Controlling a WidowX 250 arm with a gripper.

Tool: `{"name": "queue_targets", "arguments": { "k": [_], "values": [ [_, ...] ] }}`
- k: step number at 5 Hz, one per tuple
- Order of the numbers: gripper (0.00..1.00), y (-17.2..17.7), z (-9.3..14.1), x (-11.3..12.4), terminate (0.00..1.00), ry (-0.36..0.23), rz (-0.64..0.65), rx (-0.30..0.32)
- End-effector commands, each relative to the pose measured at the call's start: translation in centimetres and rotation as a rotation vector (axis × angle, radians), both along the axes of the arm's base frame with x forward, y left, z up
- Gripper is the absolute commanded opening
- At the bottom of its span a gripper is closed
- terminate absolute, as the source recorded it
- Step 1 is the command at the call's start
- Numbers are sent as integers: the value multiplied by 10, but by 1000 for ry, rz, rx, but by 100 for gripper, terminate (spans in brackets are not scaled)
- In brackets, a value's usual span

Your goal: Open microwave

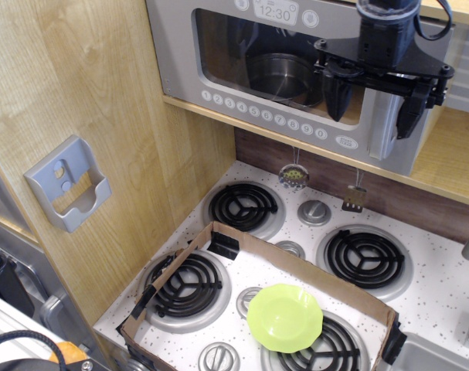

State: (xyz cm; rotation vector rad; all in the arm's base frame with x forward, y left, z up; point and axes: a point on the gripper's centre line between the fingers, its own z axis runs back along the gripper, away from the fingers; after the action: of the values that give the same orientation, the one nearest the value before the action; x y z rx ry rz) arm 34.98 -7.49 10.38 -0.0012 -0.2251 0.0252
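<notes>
The grey toy microwave (219, 46) sits on a wooden shelf at the top, its door closed. The clear window shows a metal pot (279, 76) inside, the display reads 12:30, and a row of round number buttons runs along the bottom. The curved silver handle (382, 124) is on the door's right side. My black gripper (375, 104) hangs in front of the microwave's right part, open, one finger (338, 94) left of the handle and the other (412, 112) right of it. Whether the fingers touch the handle I cannot tell.
A small grey wall holder (66, 182) is on the wooden panel at left. Below is a toy stove (443, 290) with black burners, a cardboard frame (242, 239), and a green plate (284, 317). A strainer (293, 176) and a spatula (354, 197) hang under the shelf.
</notes>
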Motion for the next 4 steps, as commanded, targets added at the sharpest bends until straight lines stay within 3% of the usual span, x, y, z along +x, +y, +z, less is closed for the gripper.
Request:
{"name": "queue_targets", "arguments": {
  "k": [1, 2, 3, 4],
  "values": [
    [100, -1, 19, 23, 0, -65, -39, 30],
    [100, 5, 20, 26, 0, -74, -15, 36],
    [0, 5, 20, 22, 0, -94, 20, 44],
    [0, 6, 18, 16, 0, -83, 54, 45]
  ]
}}
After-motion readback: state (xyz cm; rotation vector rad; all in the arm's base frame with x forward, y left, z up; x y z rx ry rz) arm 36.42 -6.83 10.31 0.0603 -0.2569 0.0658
